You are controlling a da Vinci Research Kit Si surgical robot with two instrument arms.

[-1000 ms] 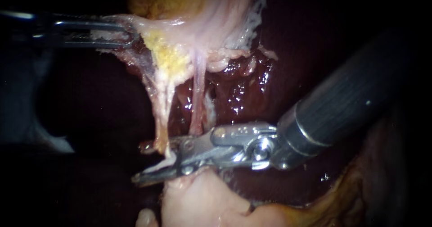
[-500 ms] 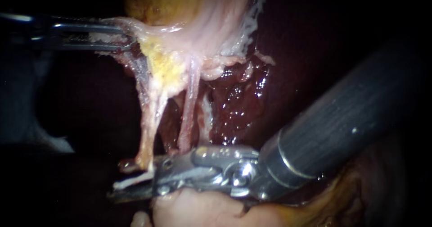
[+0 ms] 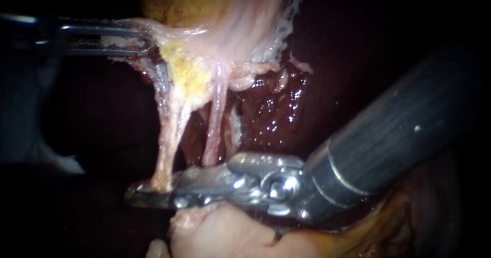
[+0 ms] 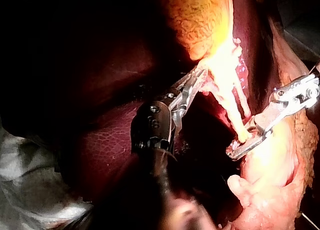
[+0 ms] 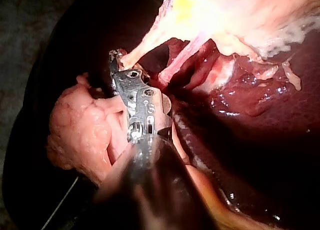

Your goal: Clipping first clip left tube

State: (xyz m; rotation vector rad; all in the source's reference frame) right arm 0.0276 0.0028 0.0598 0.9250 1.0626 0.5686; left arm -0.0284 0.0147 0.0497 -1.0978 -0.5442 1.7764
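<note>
Pale, stretched tissue: the hand of your left instrument grips the gallbladder neck, drawing the left tube taut (presumably to present it). The hand of your right instrument is clamped across that tube's lower end, with the second tube just beside the hand's hinge.

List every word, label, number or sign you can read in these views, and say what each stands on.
A little text can be read in the right wrist view.
Right instrument: the letters "IS" stamped on its metal head in the right wrist view.
Left instrument, left tube, gallbladder, liver: no writing shows.
</note>
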